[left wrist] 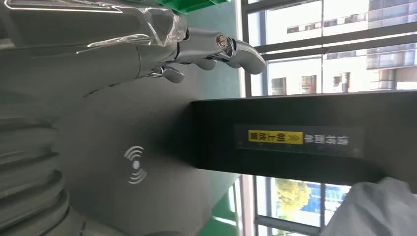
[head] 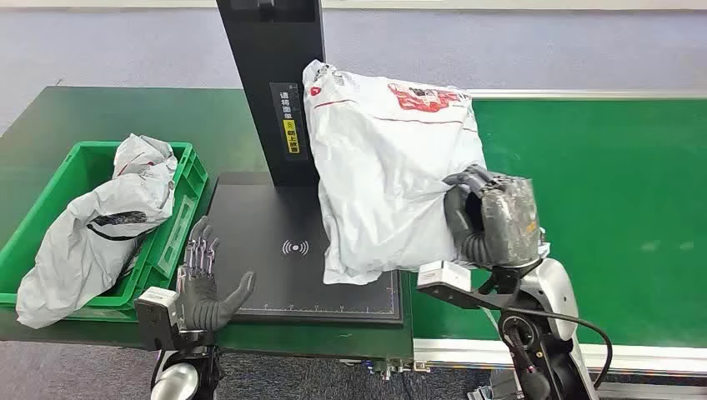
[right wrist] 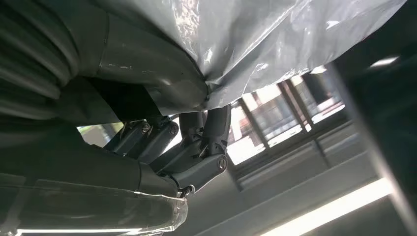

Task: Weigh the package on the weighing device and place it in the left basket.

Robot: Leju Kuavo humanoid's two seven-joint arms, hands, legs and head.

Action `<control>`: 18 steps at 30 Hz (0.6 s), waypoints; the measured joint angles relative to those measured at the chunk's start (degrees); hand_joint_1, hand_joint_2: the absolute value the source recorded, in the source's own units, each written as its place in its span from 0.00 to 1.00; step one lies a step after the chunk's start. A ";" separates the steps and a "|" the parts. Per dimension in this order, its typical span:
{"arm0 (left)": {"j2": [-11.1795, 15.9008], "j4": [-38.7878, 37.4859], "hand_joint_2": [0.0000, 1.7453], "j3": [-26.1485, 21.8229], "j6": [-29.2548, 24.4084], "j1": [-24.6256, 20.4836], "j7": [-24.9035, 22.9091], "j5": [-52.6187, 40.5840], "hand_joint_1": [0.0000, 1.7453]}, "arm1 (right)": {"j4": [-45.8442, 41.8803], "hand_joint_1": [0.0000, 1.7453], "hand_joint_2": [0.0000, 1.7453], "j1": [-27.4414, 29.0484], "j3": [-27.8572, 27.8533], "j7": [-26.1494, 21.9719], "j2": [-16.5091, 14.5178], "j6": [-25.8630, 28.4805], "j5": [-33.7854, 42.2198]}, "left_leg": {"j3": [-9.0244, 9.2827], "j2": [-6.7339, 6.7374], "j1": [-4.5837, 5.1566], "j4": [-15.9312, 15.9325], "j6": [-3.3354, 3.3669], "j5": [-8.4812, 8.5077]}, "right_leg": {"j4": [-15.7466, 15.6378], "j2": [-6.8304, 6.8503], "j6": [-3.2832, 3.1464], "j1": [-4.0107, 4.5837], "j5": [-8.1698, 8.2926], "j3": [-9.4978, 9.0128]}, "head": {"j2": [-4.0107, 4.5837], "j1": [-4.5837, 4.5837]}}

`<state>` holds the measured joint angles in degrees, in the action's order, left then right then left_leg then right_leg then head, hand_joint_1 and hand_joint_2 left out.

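Right robot hand (head: 493, 223) clamped onto the right edge of the big crinkly grey-white plastic mailer package (head: 390, 171), fingers dug into the film, thumb visible pressing the bag in the right wrist view. Package hanging over the right half of the flat black weighing platform (head: 275, 250), lower edge held in the air well above the plate, upper part leaning near the black upright post (head: 279, 83) with the yellow label; its weight is not on the scale yet. Left robot hand (head: 203, 287) sitting at the platform's front left corner, fingers spread wide, holding nothing. Green plastic basket (head: 80, 162) just to the left of the scale, already with another grey bagged parcel (head: 104, 221) slumped inside. Probably mid-weighing step. To do it well: lay the bag down flat and fully inside the platform outline, not propped against the post, then let go so the reading is clean. Worth keeping the free hand off the plate too. Floppy film, so expect sagging when regrasping for the move to the basket.
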<state>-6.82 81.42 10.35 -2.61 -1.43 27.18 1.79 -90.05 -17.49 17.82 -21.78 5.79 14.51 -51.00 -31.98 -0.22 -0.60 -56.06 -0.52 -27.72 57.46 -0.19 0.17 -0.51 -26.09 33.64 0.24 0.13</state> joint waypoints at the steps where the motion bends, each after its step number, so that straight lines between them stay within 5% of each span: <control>1: -0.01 -0.10 1.00 0.02 -0.05 -0.25 0.02 0.31 0.00 | 0.67 1.00 1.00 -0.47 0.76 -0.12 -0.01 -0.53 -0.03 | 0.01 0.01 0.00 0.00 0.00 0.00 | 0.00 -0.01 0.00 0.00 0.00 0.00 | 0.00 0.00; 9: -0.06 -1.44 1.00 0.80 -2.23 -2.94 0.71 3.64 0.00 | 13.27 1.00 1.00 -6.99 12.48 1.45 -0.17 -10.63 0.99 | 0.03 -0.01 -0.01 -0.01 0.03 0.05 | 0.01 0.01 0.00 0.01 0.02 -0.05 | 0.00 0.01; 18: -0.07 -2.20 1.00 1.49 -2.75 -3.51 0.25 3.90 0.00 | 25.59 1.00 1.00 -12.23 19.17 5.97 -0.56 -20.64 3.76 | 0.01 -0.07 0.01 -0.02 0.04 0.04 | 0.01 0.02 0.01 0.00 0.01 -0.03 | 0.00 0.00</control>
<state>-6.88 79.22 11.84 -5.37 -4.95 27.43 5.69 -64.46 -29.72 36.99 -15.81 5.23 -6.14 -47.24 -31.97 -0.29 -0.60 -56.08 -0.48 -27.68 57.47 -0.17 0.18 -0.52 -26.08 33.62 0.24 0.13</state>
